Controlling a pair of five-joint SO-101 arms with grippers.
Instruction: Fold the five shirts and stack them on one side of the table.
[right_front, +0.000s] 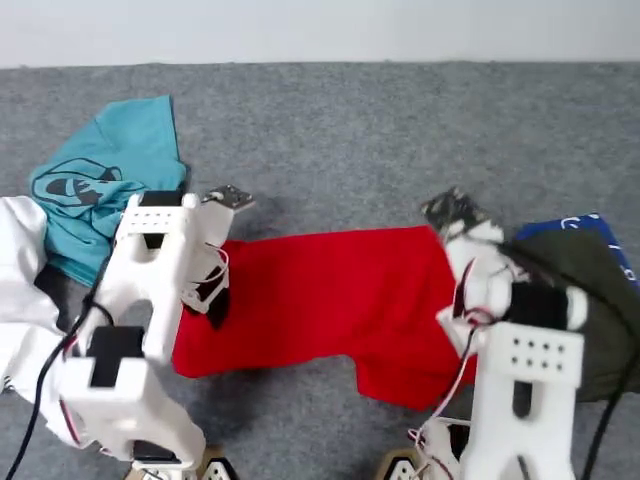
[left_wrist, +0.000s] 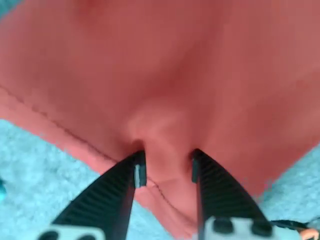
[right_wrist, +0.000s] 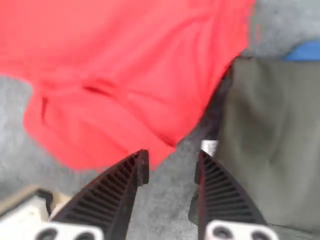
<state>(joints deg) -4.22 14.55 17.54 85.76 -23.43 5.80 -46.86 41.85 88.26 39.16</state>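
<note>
Lying across the middle of the grey worktop (right_front: 400, 140), the red shirt (right_front: 320, 300) was seen stretched out sideways between the two arms, with one lower corner drooping towards the near edge. The left hand (left_wrist: 167, 170) was set down on the shirt's left end, close to a stitched hem; its black fingers (left_wrist: 134, 172) were held partly apart, and a soft ridge of red cloth was puckered up between them, though no firm pinch could be made out. Over on the other side, the right hand (right_wrist: 172, 167) was poised at the shirt's right end, its jaws parted by about the same amount and nothing gripped between them, bare grey worktop being visible through the gap, with red cloth on one side and an olive shirt (right_wrist: 265, 130) on the other. That olive shirt was heaped at the right edge of the worktop, touching the red one, and a blue shirt (right_front: 585, 228) was tucked partly beneath it. On the far left, a teal shirt (right_front: 110, 170) with a dark print was crumpled beside a white shirt (right_front: 20, 260), both kept just beyond the left arm.
</note>
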